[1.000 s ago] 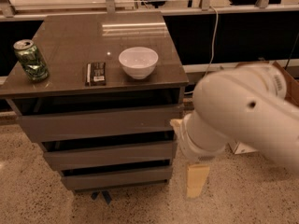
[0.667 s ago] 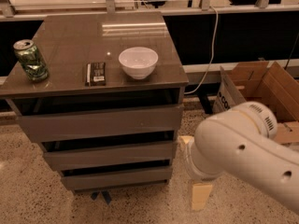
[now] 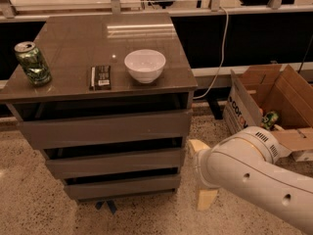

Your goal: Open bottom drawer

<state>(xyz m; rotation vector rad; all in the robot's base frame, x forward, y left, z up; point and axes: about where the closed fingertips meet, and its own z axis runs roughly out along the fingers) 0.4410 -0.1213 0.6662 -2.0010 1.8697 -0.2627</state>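
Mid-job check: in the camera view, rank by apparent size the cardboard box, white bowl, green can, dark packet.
1. Largest: brown cardboard box.
2. Then round white bowl.
3. Green drink can, then dark flat packet, the smallest.
The pincer hangs right of the grey bottom drawer front.

The worktop (image 3: 73, 38) carries a can (image 3: 32, 62) left, packet (image 3: 100, 77) middle, bowl (image 3: 145, 65) right; the gripper (image 3: 201, 180) sits just right of the bottom drawer (image 3: 122, 186).
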